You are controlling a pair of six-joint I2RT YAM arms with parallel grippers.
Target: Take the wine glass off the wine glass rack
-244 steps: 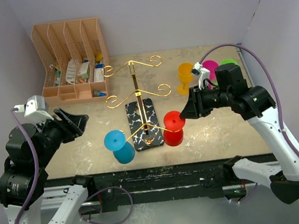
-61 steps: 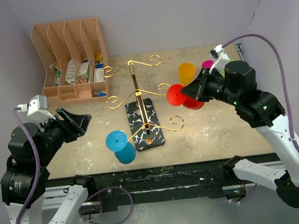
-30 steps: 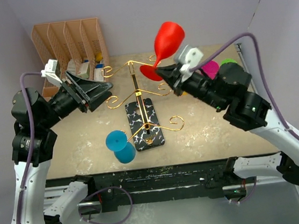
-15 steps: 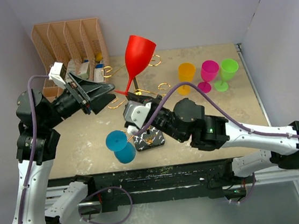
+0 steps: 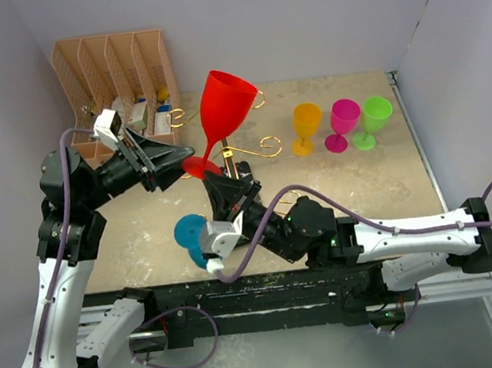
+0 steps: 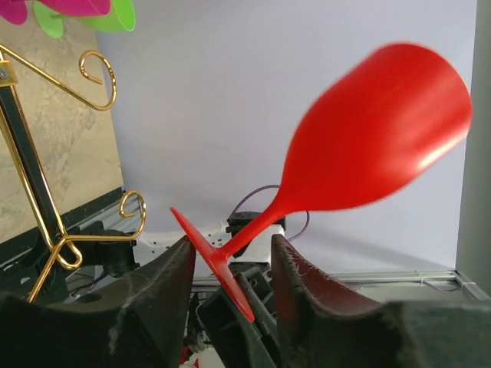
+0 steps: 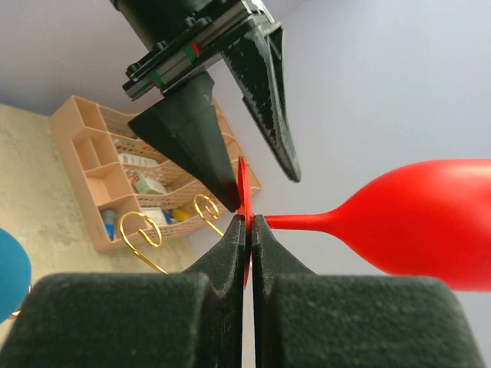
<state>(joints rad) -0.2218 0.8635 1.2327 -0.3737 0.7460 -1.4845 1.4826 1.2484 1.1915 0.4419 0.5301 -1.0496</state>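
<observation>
The red wine glass (image 5: 226, 106) is in the air above the gold wire wine glass rack (image 5: 266, 145), tilted with its bowl up. My right gripper (image 5: 213, 181) is shut on the flat foot of the glass, pinching its rim (image 7: 247, 222). My left gripper (image 5: 186, 162) comes in from the left. In the left wrist view its fingers (image 6: 157, 284) stand on either side of the red glass (image 6: 368, 146), at its foot and lower stem, with a gap on the right side. The rack's base is mostly hidden under my right arm.
A blue glass (image 5: 189, 233) hangs at the rack's lower left hook. Yellow (image 5: 308, 124), pink (image 5: 344, 119) and green (image 5: 374, 116) glasses stand at the back right. The peach desk organiser (image 5: 116, 92) fills the back left corner.
My right arm has swung the red glass left and up over the rack to my left gripper. The left jaws have narrowed around the glass's foot.
</observation>
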